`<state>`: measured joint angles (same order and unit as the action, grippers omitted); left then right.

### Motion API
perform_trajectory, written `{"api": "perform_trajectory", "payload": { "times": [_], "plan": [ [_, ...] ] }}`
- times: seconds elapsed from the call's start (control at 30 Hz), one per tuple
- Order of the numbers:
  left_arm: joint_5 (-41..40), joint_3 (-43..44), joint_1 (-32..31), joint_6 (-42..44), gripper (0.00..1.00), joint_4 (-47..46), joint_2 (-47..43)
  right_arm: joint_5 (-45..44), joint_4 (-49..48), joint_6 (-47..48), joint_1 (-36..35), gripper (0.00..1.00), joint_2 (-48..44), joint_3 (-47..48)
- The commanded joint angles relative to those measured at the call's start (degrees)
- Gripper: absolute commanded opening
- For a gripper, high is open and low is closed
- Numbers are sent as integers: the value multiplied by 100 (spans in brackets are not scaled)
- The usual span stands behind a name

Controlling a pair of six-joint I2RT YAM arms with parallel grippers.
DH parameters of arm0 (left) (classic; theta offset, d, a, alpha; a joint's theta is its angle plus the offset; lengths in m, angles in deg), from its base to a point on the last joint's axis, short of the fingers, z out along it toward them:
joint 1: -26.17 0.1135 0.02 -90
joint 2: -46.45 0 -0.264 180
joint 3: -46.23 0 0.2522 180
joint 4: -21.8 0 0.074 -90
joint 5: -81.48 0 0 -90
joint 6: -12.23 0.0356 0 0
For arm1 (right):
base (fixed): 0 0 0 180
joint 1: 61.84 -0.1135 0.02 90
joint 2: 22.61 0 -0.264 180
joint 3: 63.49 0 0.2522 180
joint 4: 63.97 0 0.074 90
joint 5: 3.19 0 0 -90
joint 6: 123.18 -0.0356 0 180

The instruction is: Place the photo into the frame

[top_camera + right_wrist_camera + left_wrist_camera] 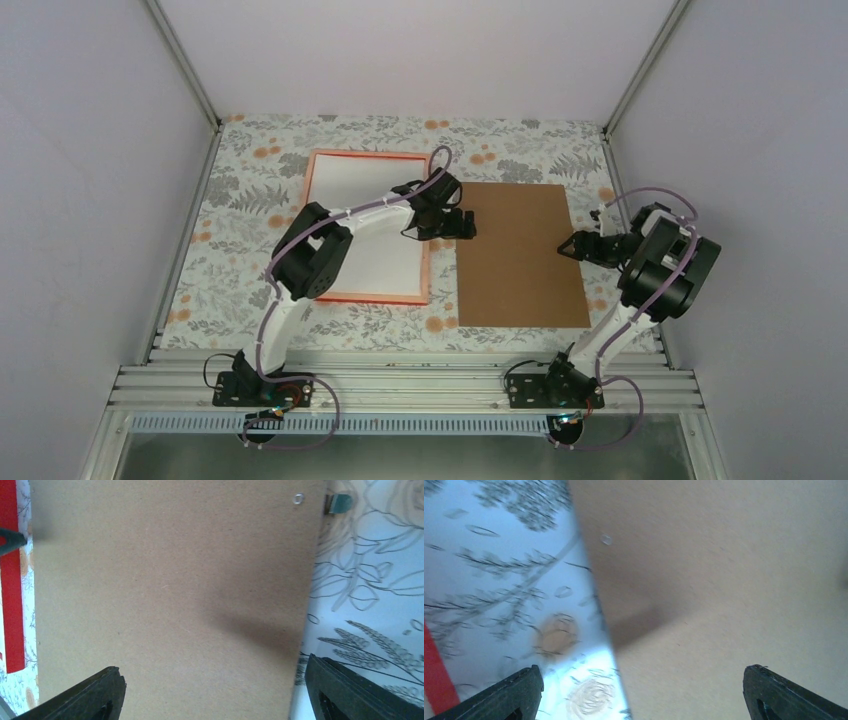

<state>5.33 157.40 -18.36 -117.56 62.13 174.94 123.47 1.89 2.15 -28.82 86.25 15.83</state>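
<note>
While the red frame lies beside the brown backing board, the left jaws and right jaws are held open over the board's opposite edges.

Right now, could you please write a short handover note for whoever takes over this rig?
Open and empty: left end effector over the left edge of the backing board, right end effector over its right edge.
The frame lies flat left of the board; what looks like the photo, white back up, fills it.
Left: confirm the photo is seated, then fit the board.
</note>
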Motion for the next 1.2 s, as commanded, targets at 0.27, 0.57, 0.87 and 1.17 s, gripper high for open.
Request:
{"api": "perform_trajectory", "payload": {
  "times": [0.27,0.57,0.87,1.17],
  "plan": [
    [44,311,33,107,99,728,501,-821,776,-68,-790,90,944,-649],
    [1149,635,134,330,96,230,536,-756,762,-155,-1140,87,1243,-439],
    [2021,300,128,396,93,-879,-472,-776,901,-129,-1167,87,1283,-110],
    [1752,-291,267,487,93,-933,-1189,-496,1004,-100,-1595,87,1268,119]
  ]
}}
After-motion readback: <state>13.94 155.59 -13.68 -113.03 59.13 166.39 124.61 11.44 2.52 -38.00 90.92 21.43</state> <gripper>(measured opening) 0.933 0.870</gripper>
